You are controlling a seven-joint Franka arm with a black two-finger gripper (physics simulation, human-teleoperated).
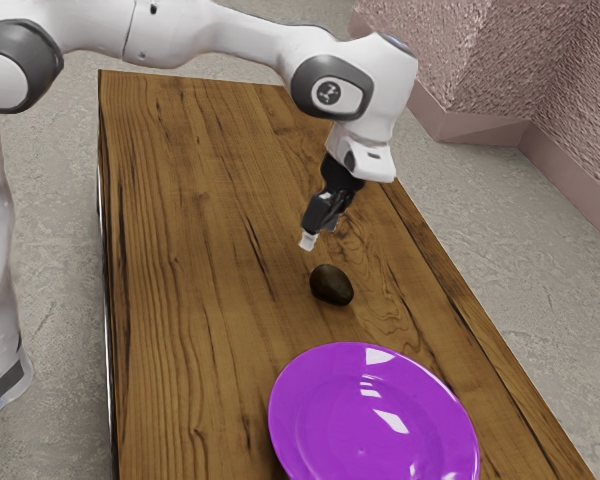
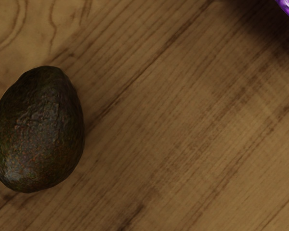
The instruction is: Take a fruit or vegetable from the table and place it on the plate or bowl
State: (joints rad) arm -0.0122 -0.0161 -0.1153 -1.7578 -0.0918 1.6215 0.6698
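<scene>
The dark avocado (image 1: 332, 285) lies on its side on the wooden desk (image 1: 190, 230), just far of the purple plate (image 1: 380, 425) and apart from it. Its long axis runs flat, from far-left to near-right in the exterior view. In the wrist view, one end of the avocado (image 2: 36, 130) is narrower. The gripper (image 1: 308, 238) hovers just above it, tilted; I cannot tell whether it is open or closed.
</scene>
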